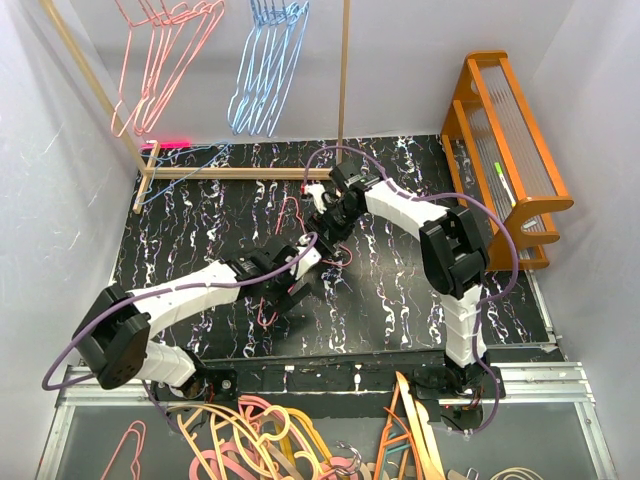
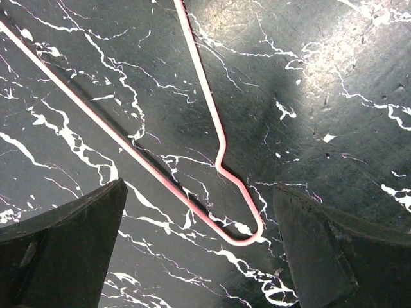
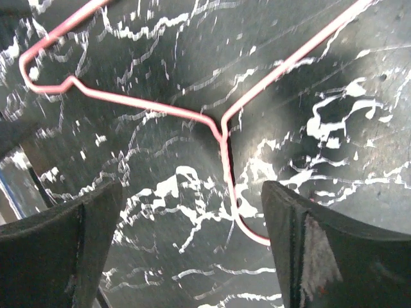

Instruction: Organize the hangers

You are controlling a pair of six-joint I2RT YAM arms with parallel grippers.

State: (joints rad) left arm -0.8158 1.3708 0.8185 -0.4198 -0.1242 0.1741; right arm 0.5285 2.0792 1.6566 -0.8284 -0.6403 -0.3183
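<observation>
Pink hanger (image 3: 221,128) lying flat; other hangers (image 1: 262,80) hanging.

On the black table (image 1: 200,230), the pink hanger (image 1: 290,212) is mostly hidden under the two arms in the top view. Only little bits of wire peek out. Above the table's far edge, the hanging pink hangers (image 1: 165,60) and blue hangers (image 1: 268,70) lose their hooks at the top of the picture. Past the table's near edge, the pile of thick hangers (image 1: 260,440) is cut off at the bottom.

The left wrist view shows only one corner of the pink hanger on the table. Both its wires run out of the picture.

The right wrist view is blurry. The hook's end goes out of sight at a finger (image 3: 321,256) of the right gripper (image 3: 192,192).
</observation>
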